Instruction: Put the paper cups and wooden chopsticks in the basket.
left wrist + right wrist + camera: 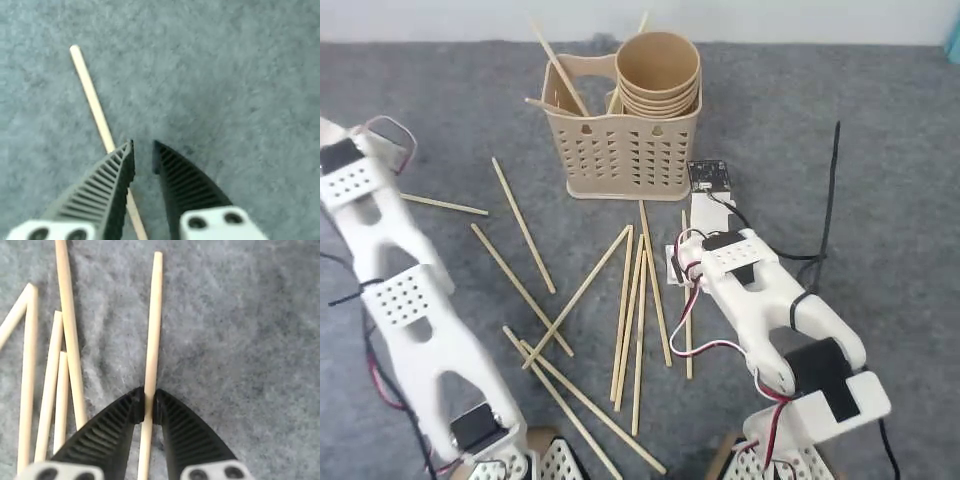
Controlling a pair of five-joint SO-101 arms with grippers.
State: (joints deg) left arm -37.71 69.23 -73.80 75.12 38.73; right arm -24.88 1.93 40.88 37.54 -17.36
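The fingers point(175, 430) of the right gripper point(148, 404) are clenched on a wooden chopstick point(154, 325) partway along its length. The stick runs along the grey carpet point(250, 340), just right of a loose cluster of chopsticks point(630, 310) scattered across the middle. The left gripper point(143, 146) has its fingers slightly parted with nothing between them, one fingertip over a lone chopstick point(92, 97) at the left side. At the far middle stands the perforated basket point(620, 160), holding a nested stack of paper cups point(658, 70) and a few leaning chopsticks point(558, 60).
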